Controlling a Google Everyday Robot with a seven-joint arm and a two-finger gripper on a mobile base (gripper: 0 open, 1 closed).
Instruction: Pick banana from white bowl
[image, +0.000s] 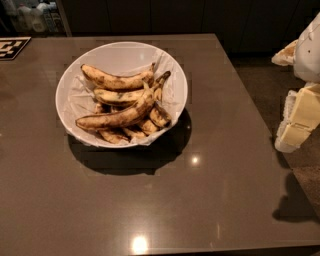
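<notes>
Dark cabinet fronts (150, 15) close off the back of the scene, and in front of them a brown, glossy table (215, 200) fills most of the view, with small glints of light on its near half.

At the far right the gripper (297, 122) hangs in view, made of white and pale-yellow parts. It sits out past the table's right edge, over the darker floor (260, 80), and well apart from the bowl. The frame cuts off its upper body and the arm behind it. The jaws stand fully open, and nothing can be seen held in them.

The white bowl (115, 52) sits on the far left-centre of the table, lined with crinkled white paper and casting a heavy shadow toward the near side. The banana (125, 116) lies on top of the pile inside it. It runs on a slant from the near-left of the bowl up to a dark tip at the far right. Shorter spotted bananas (117, 81) lie beside and under it, and those underneath are partly hidden.

A black-and-white marker (12, 47) lies at the table's far-left corner, cut by the frame. Above it are blurred items too dim to name.

Bare tabletop stretches between the bowl and the right edge, and across the whole near side.
</notes>
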